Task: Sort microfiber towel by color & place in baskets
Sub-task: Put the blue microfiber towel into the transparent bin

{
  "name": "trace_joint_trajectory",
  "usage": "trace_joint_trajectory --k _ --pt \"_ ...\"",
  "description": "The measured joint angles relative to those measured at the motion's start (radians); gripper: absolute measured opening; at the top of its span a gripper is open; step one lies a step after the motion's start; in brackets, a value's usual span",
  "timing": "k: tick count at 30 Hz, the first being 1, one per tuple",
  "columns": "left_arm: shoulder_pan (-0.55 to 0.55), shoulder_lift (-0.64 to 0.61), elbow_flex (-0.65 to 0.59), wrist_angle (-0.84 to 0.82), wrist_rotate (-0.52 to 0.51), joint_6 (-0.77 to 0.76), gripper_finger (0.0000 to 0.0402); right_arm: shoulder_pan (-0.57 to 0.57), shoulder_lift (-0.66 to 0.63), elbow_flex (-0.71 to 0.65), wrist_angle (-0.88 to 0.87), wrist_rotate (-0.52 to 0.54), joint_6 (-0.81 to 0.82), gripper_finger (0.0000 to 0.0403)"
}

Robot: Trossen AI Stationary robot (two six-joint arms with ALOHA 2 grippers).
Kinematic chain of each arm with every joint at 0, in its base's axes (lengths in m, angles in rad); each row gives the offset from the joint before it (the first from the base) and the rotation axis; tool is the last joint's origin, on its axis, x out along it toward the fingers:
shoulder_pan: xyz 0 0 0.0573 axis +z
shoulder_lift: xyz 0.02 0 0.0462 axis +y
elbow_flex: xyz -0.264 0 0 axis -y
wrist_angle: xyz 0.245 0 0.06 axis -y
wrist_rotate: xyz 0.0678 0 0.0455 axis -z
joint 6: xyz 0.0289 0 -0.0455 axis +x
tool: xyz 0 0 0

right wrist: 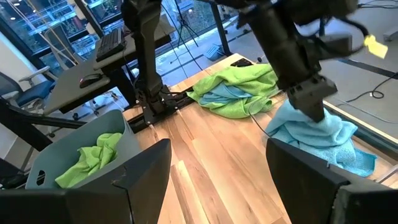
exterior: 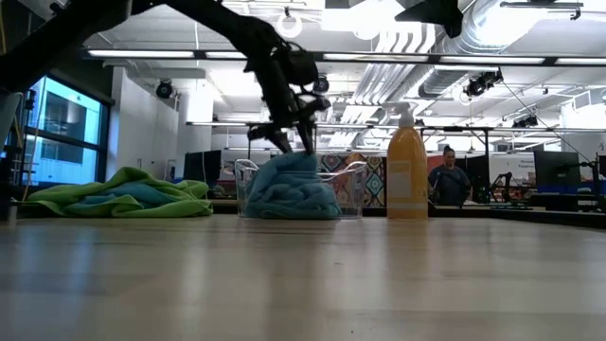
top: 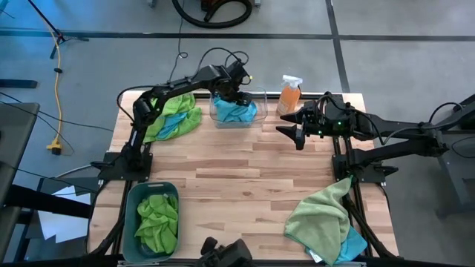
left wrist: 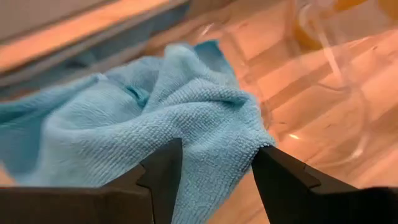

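Upper centre of the high view, the left gripper (top: 236,95) hangs over the clear basket (top: 261,100), fingers spread around the turquoise towel (top: 236,111) heaped inside. Lifting out, a fingertip could snag the cloth and drag it out. The right gripper (top: 293,130) waits parted nearby.

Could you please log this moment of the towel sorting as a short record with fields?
left claw: open, fingers astride the blue towel in the clear basket
right claw: open, hovering beside the orange spray bottle, holding nothing
teal-grey basket: holds green towels
unsorted pile, far left corner: green and blue mixed
unsorted pile, near right corner: green over blue
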Motion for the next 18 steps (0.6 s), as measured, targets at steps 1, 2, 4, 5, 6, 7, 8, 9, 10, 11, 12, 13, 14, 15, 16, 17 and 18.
trace_joint_trajectory --k 1,2,4,5,6,7,8,9,10,11,12,13,14,15,16,17,18 --pt "0.001 -0.012 0.0 0.0 -0.015 0.007 0.0179 0.0 0.0 0.0 0.0 0.0 0.0 0.0259" --pt "0.001 -0.024 0.0 0.0 -0.032 0.013 0.0179 0.0 0.0 0.0 0.0 0.0 0.0 0.0259" --pt "0.004 -0.05 0.0 -0.004 -0.053 0.03 0.0179 0.0 0.0 0.0 0.0 0.0 0.0 0.0259" --pt "0.006 -0.063 0.0 -0.004 -0.056 0.037 0.0179 0.0 0.0 0.0 0.0 0.0 0.0 0.0259" --pt "0.007 -0.076 0.0 -0.003 -0.058 0.041 0.0179 0.0 0.0 0.0 0.0 0.0 0.0 0.0259" --pt "0.009 -0.087 0.0 -0.003 -0.058 0.049 0.0179 0.0 0.0 0.0 0.0 0.0 0.0 0.0259" --pt "0.011 -0.1 0.0 -0.004 -0.058 0.057 0.0179 0.0 0.0 0.0 0.0 0.0 0.0 0.0259" --pt "0.013 -0.112 0.0 -0.007 -0.058 0.068 0.0179 0.0 0.0 0.0 0.0 0.0 0.0 0.0259" --pt "0.014 -0.126 0.0 -0.01 -0.059 0.078 0.0179 0.0 0.0 0.0 0.0 0.0 0.0 0.0259" --pt "0.015 -0.139 0.0 -0.01 -0.064 0.088 0.0179 0.0 0.0 0.0 0.0 0.0 0.0 0.0259" --pt "0.015 -0.151 0.0 -0.01 -0.075 0.097 0.0179 0.0 0.0 0.0 0.0 0.0 0.0 0.0259" --pt "0.015 -0.161 0.001 -0.011 -0.095 0.104 0.0179 0.0 0.0 0.0 0.0 0.001 0.0 0.0259" --pt "0.015 -0.168 0.001 -0.01 -0.119 0.105 0.0179 0.0 0.0 0.0 0.0 0.005 0.0 0.0259" --pt "0.015 -0.171 0.001 -0.01 -0.134 0.105 0.0179 0.0 0.0 0.0 0.0 0.013 0.0 0.0259" --pt "0.015 -0.172 0.001 -0.012 -0.137 0.106 0.0179 0.0 0.0 0.0 0.0 0.022 0.0 0.0259" --pt "0.015 -0.171 0.001 -0.018 -0.136 0.106 0.0179 0.0 0.0 0.0 0.0 0.029 0.0 0.0259" --pt "0.012 -0.167 0.001 -0.027 -0.135 0.106 0.0179 0.0 0.0 0.0 0.0 0.034 0.0 0.0259"
